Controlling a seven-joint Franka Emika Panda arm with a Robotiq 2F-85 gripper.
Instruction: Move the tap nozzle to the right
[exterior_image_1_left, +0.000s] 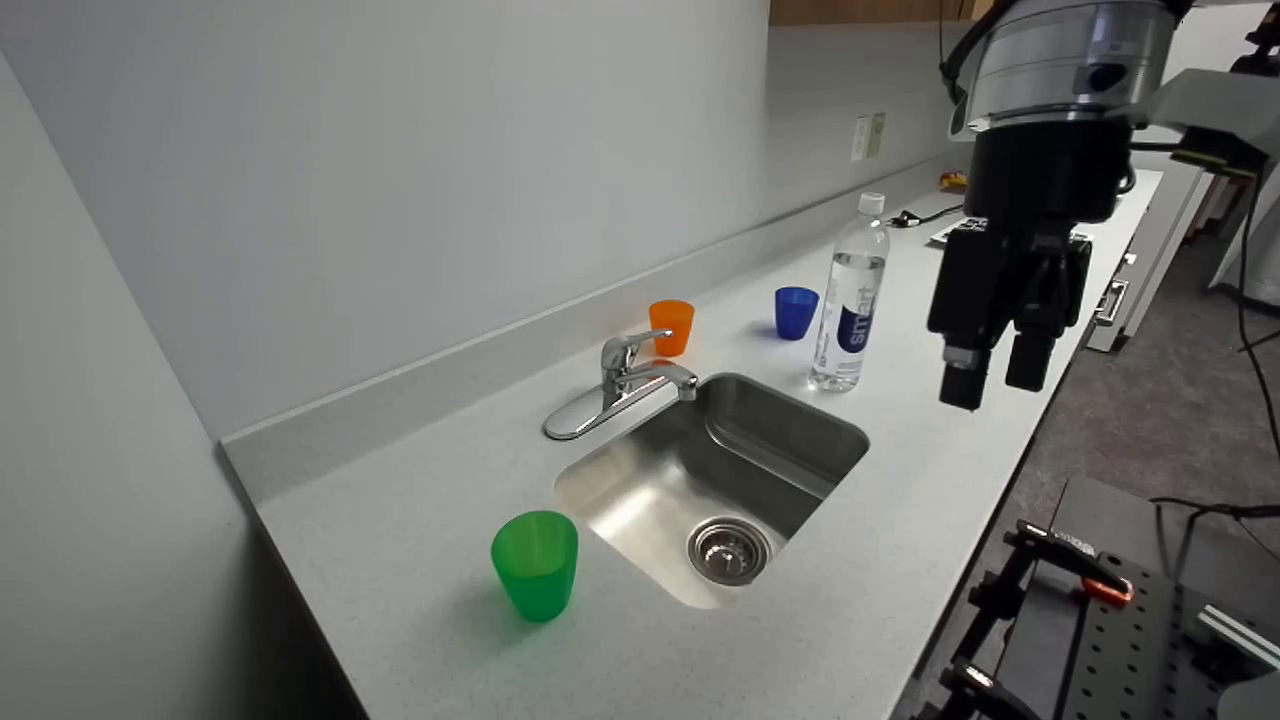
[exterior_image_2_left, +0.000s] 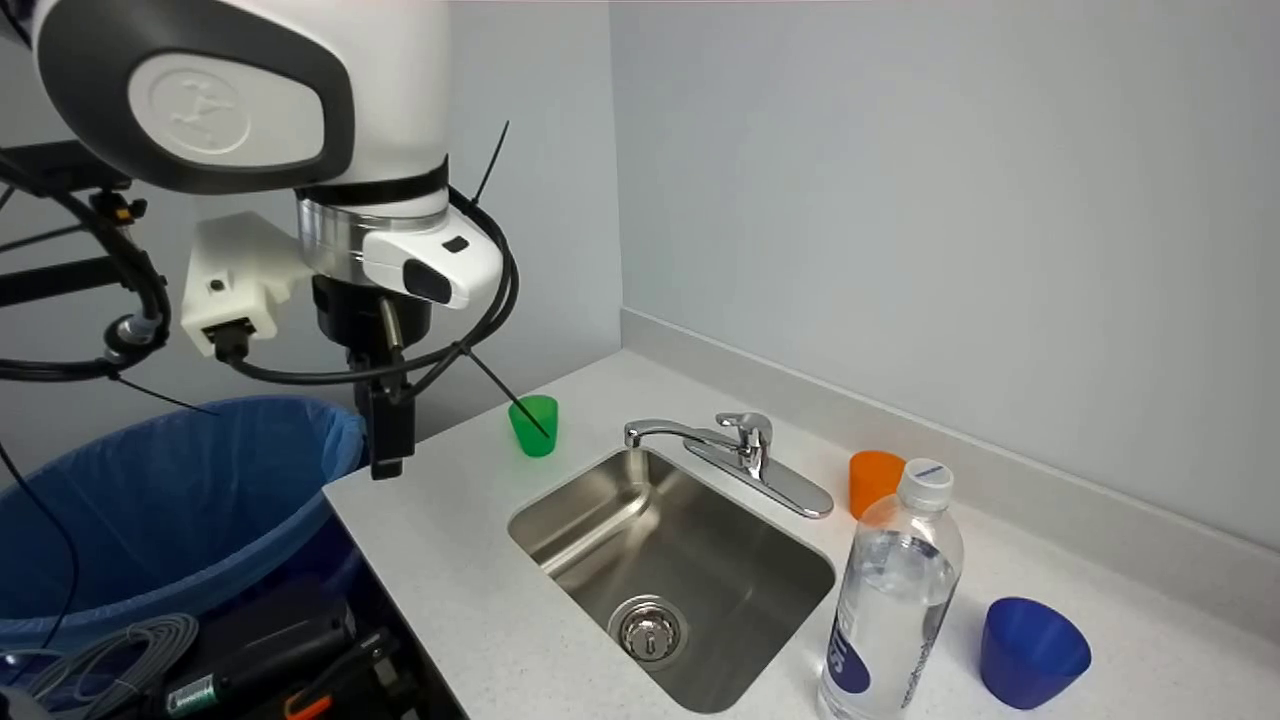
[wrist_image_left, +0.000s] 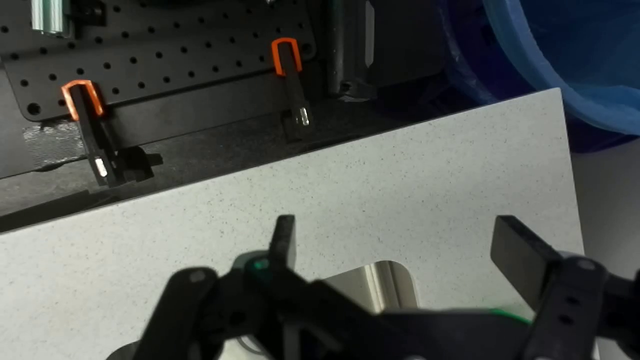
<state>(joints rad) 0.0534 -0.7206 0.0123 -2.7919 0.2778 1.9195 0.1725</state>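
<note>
Wrist view has the worktop (wrist_image_left: 400, 165) across its middle, the broadest hazard: too low a descent could end in hard contact with it. Next, the sink (exterior_image_2_left: 720, 560): its rim could catch anything dragged sideways at that level. The pincer (exterior_image_1_left: 995, 380) hangs high, fingers apart with nothing between them, well away from the tap (exterior_image_2_left: 755, 440); the reach looks long, so a misjudged height seems the likeliest error. The bottle (exterior_image_1_left: 850, 310) stands upright just beside the sink; if "right" means its side, an overlong swing could tip it, being tall and narrow. The orange cup (exterior_image_1_left: 671, 322), near the tap's base, looks light enough to topple from a nudge. The nozzle (exterior_image_2_left: 665, 427) reaches out from the tap over the back of the sink; its smooth chrome could let a finger slide off. Just above it, the lever (exterior_image_1_left: 652, 336) could be brushed, starting the flow.
</note>
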